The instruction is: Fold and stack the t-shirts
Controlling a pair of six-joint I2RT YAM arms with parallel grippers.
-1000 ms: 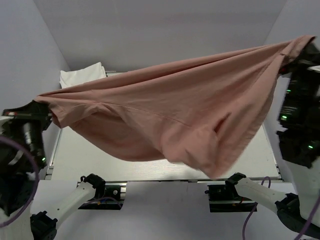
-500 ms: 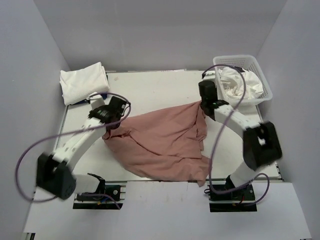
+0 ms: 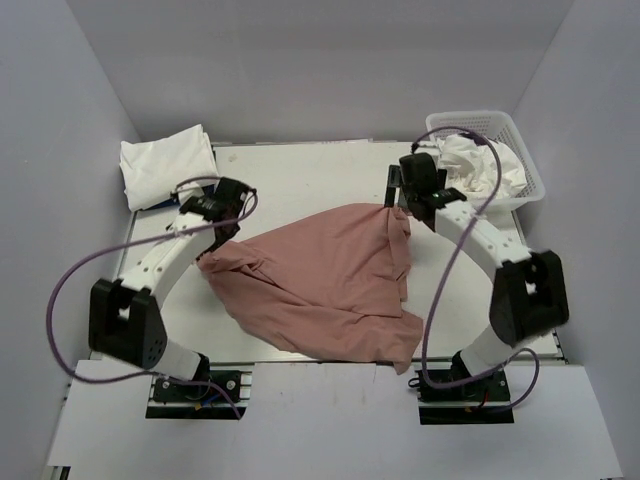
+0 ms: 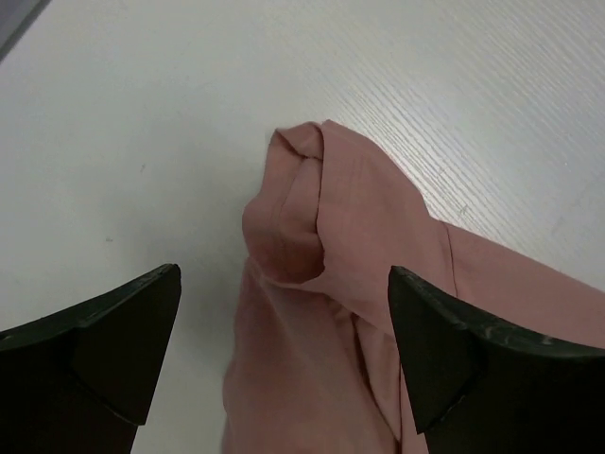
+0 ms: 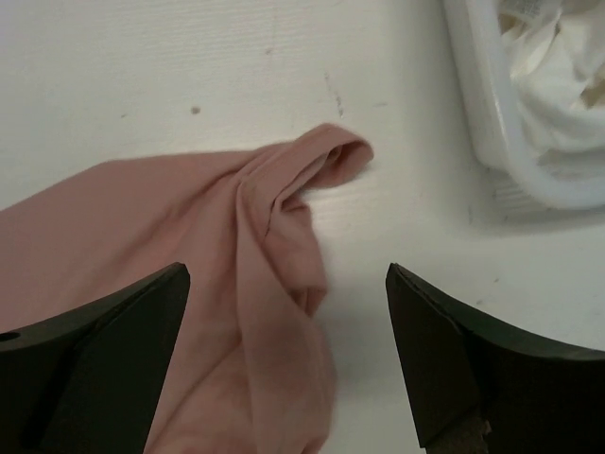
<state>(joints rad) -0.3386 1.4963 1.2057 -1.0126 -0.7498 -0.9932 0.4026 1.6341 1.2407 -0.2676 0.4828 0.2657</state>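
Down from the air, where both arms held it stretched a second ago, the pink t-shirt point(image 3: 330, 285) now lies on the table point(image 3: 300, 180), and both arms have let go of its corners in the last half second. The cloth is soft, matte dusty-pink jersey, spread in a rough triangle with loose creases. Its nearest point reaches the table's near edge right of centre.

The left gripper point(image 4: 284, 326) hangs wide open over the shirt's left corner, which is bunched into a small rolled fold between the dark, wedge-shaped fingers, and it grasps nothing. The right gripper point(image 5: 288, 317) is likewise spread wide and empty above the shirt's far right corner, a narrow curled tip lying flat on the white, faintly wood-grained surface.

At the far left corner sits a folded white t-shirt point(image 3: 165, 165), a soft rectangular bundle. At the far right stands a white plastic mesh basket point(image 3: 480, 116) holding crumpled white garments point(image 3: 470, 165).
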